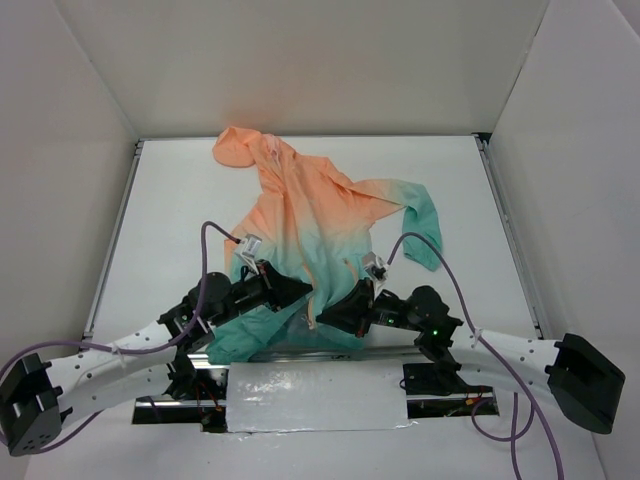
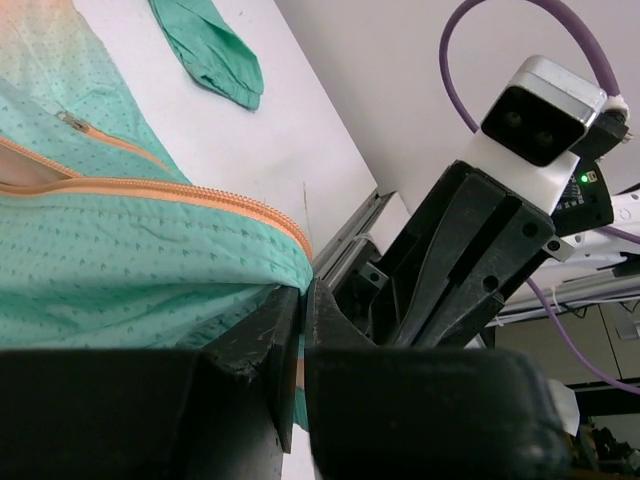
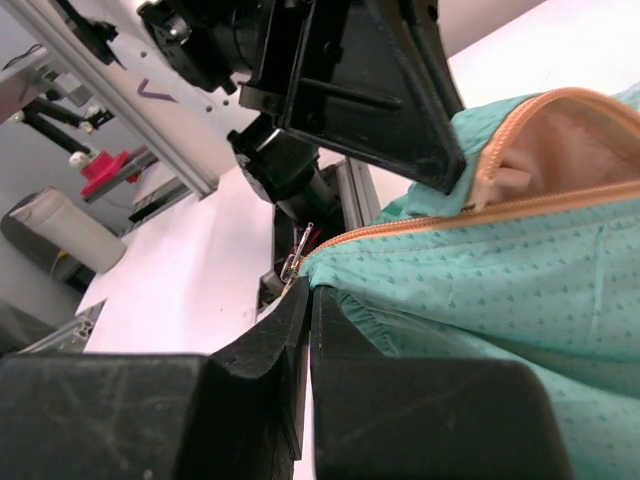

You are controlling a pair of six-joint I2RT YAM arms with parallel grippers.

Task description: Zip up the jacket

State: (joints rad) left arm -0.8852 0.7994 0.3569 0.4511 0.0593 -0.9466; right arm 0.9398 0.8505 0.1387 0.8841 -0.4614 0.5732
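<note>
Top external view: the jacket [image 1: 310,225] lies spread on the white table [image 1: 170,200], with its peach hood toward the table's far edge and its teal hem at the near edge. At that hem the left gripper [image 1: 298,290] and right gripper [image 1: 325,312] meet, almost touching. In the left wrist view, the left jaws are pinched tight on teal fabric beside the orange zipper [image 2: 150,188]. In the right wrist view, the right jaws are clamped on the hem by the metal zipper pull [image 3: 296,258].

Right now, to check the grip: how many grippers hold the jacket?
2. The left gripper pinches the jacket at its teal hem by the zipper; the right gripper pinches the facing edge.
</note>
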